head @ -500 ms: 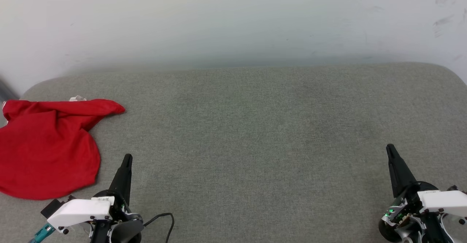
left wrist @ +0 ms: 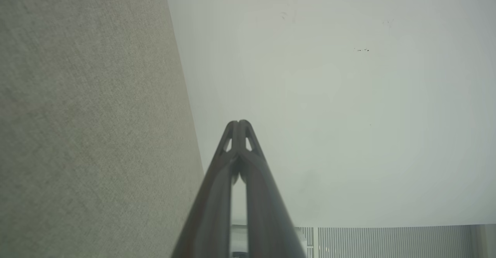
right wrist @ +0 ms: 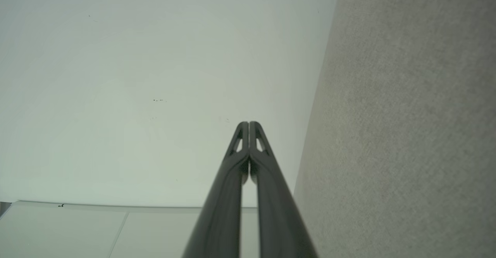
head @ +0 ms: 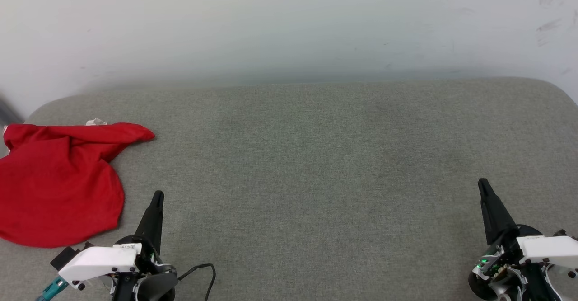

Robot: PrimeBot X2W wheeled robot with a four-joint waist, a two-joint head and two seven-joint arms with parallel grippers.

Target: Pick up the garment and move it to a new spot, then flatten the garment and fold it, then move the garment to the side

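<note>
The head camera looks down from above at the grey surface point(head: 316, 179) and the white wall point(head: 289, 21). Both wrist cameras sit low, turned sideways, facing that same wall.

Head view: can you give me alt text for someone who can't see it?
A crumpled red garment lies at the far left of a grey fabric surface, with neither gripper touching it. The left gripper is shut at the lower left, just right of the garment, and the right gripper is shut at the lower right. A pale wall stands behind.
</note>
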